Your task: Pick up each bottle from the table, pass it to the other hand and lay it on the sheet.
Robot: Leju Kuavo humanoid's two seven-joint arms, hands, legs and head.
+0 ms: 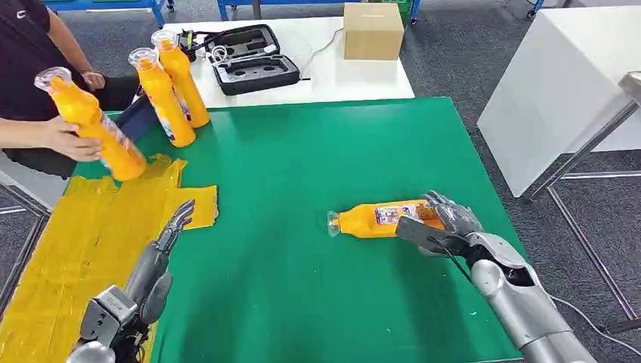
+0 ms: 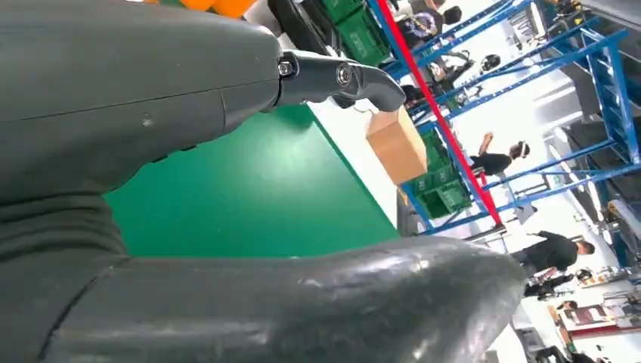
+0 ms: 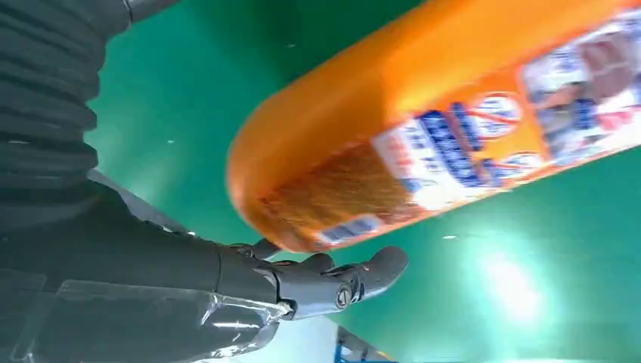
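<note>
The job looks barely begun: no bottle lies on the yellow sheet (image 1: 83, 249) in the lower left of the head view, so every hand-over and placement appears to be left. I count four orange bottles. One lying bottle (image 1: 374, 220) rests on its side on the green tabletop (image 1: 302, 166) at the right of centre, cap end pointing left, and the right robot hand (image 1: 438, 223) is at its base end with fingers open beside it; the right wrist view shows the fingers (image 3: 340, 280) just beside the bottle's rounded bottom, not clamped on it. Two standing bottles (image 1: 170, 87) are upright near the far edge of the green cloth in the upper left, side by side. The fourth bottle (image 1: 94, 125) is tilted in a person's hand (image 1: 64, 140) at the far left, above the sheet's far corner. The left robot hand (image 1: 175, 223) hovers over the sheet's right edge, fingers stretched out and apart, holding nothing. I judge this to be the pick-up stage for the first bottle.
</note>
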